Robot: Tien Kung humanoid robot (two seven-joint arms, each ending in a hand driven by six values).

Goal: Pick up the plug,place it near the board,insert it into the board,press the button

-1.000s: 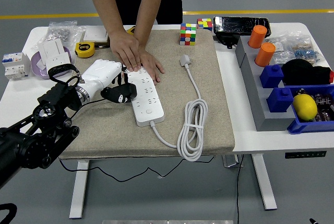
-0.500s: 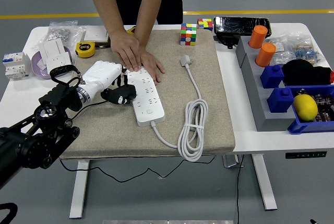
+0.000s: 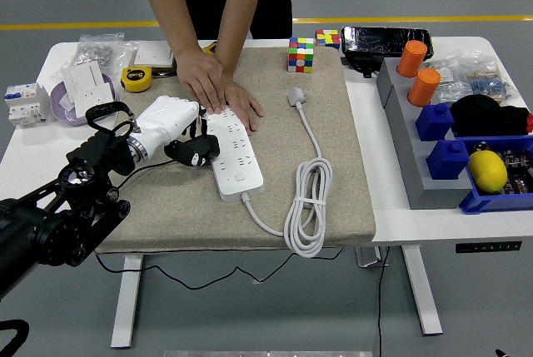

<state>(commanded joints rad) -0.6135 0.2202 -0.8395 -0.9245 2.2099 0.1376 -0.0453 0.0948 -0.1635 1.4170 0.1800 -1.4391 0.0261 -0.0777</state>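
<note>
While a person's hands press flat on the far end of the white board, the robot's left hand curls its fingers around the black plug, which sits at the board's left edge, touching it. Compared with a second ago, hand and plug have crept slightly right, closer against the board. The board's own white cable lies coiled on the beige mat, unchanged, on the table.
</note>
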